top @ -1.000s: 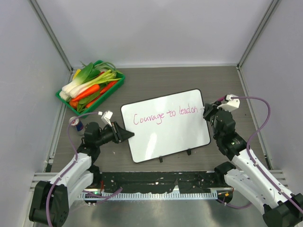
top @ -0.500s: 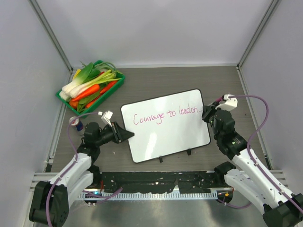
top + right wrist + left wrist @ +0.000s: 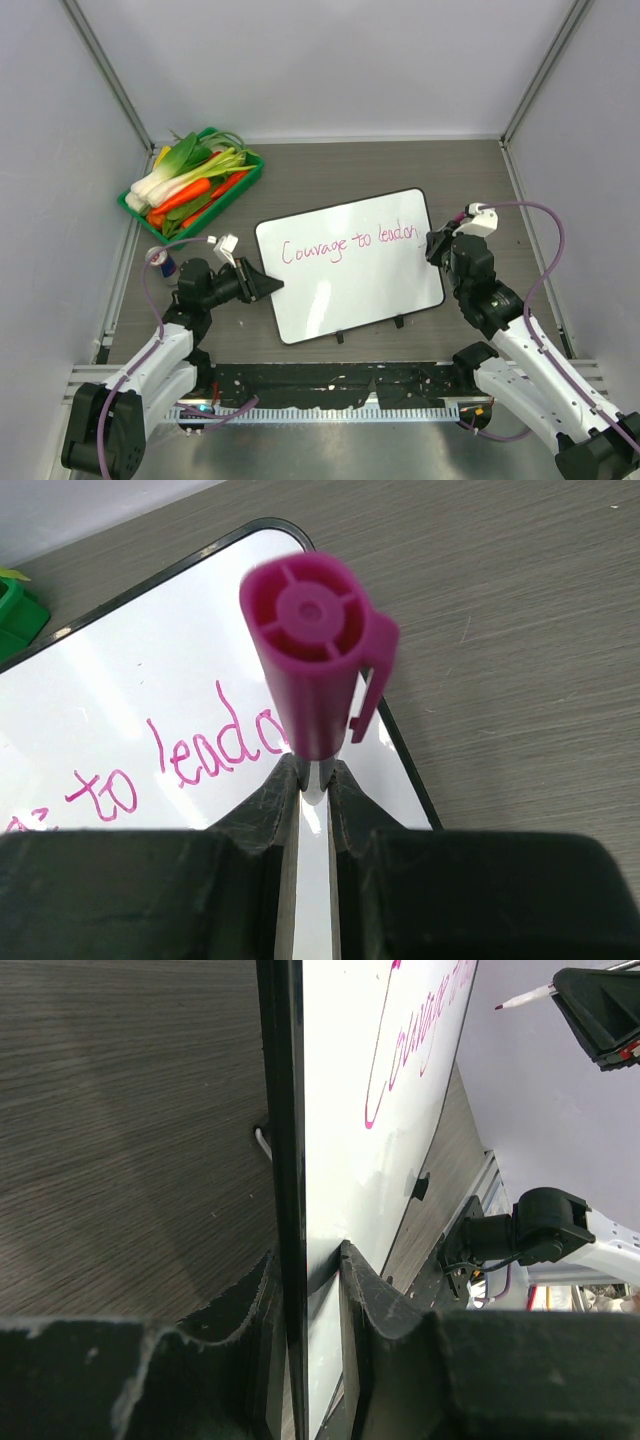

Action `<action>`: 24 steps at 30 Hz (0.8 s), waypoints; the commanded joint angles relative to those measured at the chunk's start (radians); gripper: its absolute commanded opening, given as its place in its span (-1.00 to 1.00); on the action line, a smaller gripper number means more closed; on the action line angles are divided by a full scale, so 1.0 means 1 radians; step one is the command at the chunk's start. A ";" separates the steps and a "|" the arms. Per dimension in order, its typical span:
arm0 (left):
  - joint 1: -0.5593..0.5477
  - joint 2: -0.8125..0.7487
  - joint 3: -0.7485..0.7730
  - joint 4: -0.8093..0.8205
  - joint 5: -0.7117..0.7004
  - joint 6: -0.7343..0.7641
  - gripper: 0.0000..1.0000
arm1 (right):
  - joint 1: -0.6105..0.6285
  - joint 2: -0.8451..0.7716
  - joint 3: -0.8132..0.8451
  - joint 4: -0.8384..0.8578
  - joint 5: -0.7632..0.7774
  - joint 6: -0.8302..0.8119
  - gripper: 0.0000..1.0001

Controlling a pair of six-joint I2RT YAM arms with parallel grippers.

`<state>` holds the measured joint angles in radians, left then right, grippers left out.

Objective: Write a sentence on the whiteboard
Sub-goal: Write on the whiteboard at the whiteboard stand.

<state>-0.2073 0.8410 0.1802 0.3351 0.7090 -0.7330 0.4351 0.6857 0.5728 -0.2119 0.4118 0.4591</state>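
The whiteboard (image 3: 350, 290) is propped up mid-table, black-framed, two clips on its near edge. The sentence (image 3: 347, 243) in pink cursive reads about "Courage to leader" along its upper half. My left gripper (image 3: 268, 285) is shut on the board's left edge; in the left wrist view the jaws clamp the black frame (image 3: 291, 1160). My right gripper (image 3: 433, 244) is shut on a magenta marker (image 3: 312, 650) at the board's right edge, just past the last letters (image 3: 215, 745). The marker's tip is hidden from the right wrist; it shows in the left wrist view (image 3: 520, 1000).
A green tray (image 3: 134, 204) of leeks, carrots and other vegetables stands at the back left. A small can (image 3: 164, 262) stands by the left arm. Grey walls close three sides; a black rail (image 3: 340, 385) runs along the near edge.
My right gripper has slid a little toward the near left with the marker, staying at the end of the writing. The left arm and the board have not moved.
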 commanded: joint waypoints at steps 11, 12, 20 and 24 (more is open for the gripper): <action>0.000 -0.010 -0.002 0.013 -0.029 0.041 -1.00 | -0.004 -0.028 0.050 -0.075 -0.065 0.049 -0.97; 0.002 -0.010 -0.002 0.013 -0.029 0.041 -1.00 | -0.004 -0.028 0.050 -0.083 -0.070 0.053 -0.98; 0.002 -0.008 -0.002 0.013 -0.029 0.041 -1.00 | -0.004 -0.046 0.019 -0.126 -0.146 0.133 -0.97; 0.002 -0.005 -0.002 0.016 -0.028 0.041 -1.00 | -0.004 -0.051 0.015 -0.155 -0.171 0.154 -0.98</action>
<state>-0.2073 0.8410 0.1802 0.3328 0.7090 -0.7330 0.4351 0.6506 0.5758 -0.3447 0.2802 0.5636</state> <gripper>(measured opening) 0.263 0.166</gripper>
